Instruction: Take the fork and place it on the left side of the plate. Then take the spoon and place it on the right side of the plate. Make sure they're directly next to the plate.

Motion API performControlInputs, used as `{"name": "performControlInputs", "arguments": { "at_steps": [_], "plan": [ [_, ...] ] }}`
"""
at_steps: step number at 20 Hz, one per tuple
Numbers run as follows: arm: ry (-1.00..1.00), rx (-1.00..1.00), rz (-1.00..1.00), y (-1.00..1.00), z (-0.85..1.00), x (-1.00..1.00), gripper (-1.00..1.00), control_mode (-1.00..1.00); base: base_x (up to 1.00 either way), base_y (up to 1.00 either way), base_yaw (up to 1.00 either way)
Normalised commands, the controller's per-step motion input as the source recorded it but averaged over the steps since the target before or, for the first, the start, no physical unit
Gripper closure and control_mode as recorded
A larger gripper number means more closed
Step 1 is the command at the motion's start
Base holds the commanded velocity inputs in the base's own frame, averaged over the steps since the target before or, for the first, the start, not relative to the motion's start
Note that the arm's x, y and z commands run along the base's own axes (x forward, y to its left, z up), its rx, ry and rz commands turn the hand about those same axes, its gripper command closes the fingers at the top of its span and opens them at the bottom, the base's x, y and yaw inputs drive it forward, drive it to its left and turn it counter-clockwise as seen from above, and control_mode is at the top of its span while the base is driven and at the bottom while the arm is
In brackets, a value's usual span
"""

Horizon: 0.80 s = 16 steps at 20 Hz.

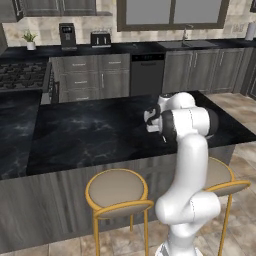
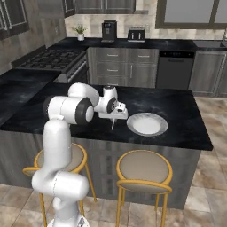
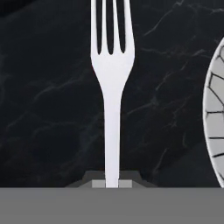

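In the hand view my gripper (image 3: pixel 112 183) is shut on the handle end of the light-silver fork (image 3: pixel 112 87). The fork's tines point away from the hand, over the black counter. The rim of the round white-grey plate (image 3: pixel 214 109) shows at the right edge of that view, a gap away from the fork. From the right base view the gripper (image 2: pixel 114 119) hangs just left of the plate (image 2: pixel 147 123), and the fork (image 2: pixel 112 125) is held level above the counter. The spoon is hidden from me.
The black marble island counter (image 2: pixel 186 111) stretches right and behind the plate. Two round stools (image 2: pixel 144 170) (image 1: pixel 117 190) stand under its front edge. A stove (image 2: pixel 48 60) lies far left, and the back counter holds a coffee maker (image 2: pixel 109 30) and a toaster (image 2: pixel 136 34).
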Motion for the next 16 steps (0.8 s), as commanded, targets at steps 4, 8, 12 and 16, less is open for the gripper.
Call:
{"name": "performControlInputs", "arguments": {
  "at_steps": [4,8,12,16],
  "plan": [
    [0.0,0.0,0.0,-0.16,-0.15,0.22,1.0,-1.0,0.0,0.0,0.0],
    [0.0,0.0,0.0,-0.19,-0.18,0.15,1.0,-1.0,0.0,0.0,0.0],
    [0.0,0.0,0.0,-0.13,-0.14,0.21,1.0,-1.0,0.0,0.0,0.0],
    [0.0,0.0,0.0,0.0,-0.15,0.33,-1.0,-1.0,0.0,0.0,0.0]
  ]
}}
